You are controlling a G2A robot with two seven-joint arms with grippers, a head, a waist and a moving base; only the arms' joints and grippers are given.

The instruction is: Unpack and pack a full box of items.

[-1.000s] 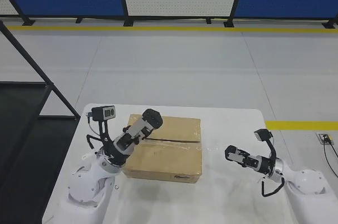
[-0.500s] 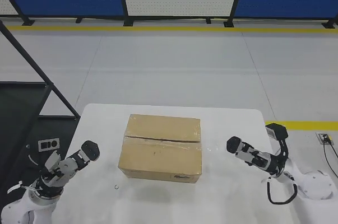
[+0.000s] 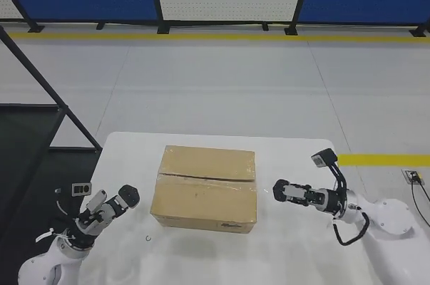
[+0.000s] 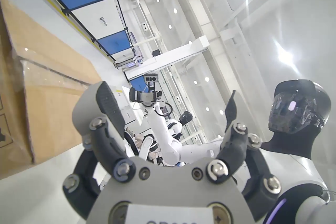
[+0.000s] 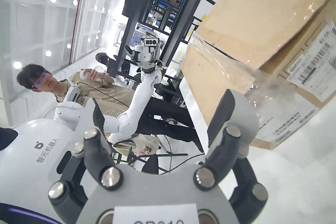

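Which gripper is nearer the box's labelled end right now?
Right. The right gripper sits just off the label; the left gripper is past the opposite end of the box.

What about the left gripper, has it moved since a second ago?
Yes. The left gripper was above the cardboard box; now it is off it, over the table beside the box's left side.

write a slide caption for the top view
Closed cardboard box on the white table, left claw and right claw flanking it, neither touching.

One cardboard box (image 3: 207, 187), one white table (image 3: 293, 246).
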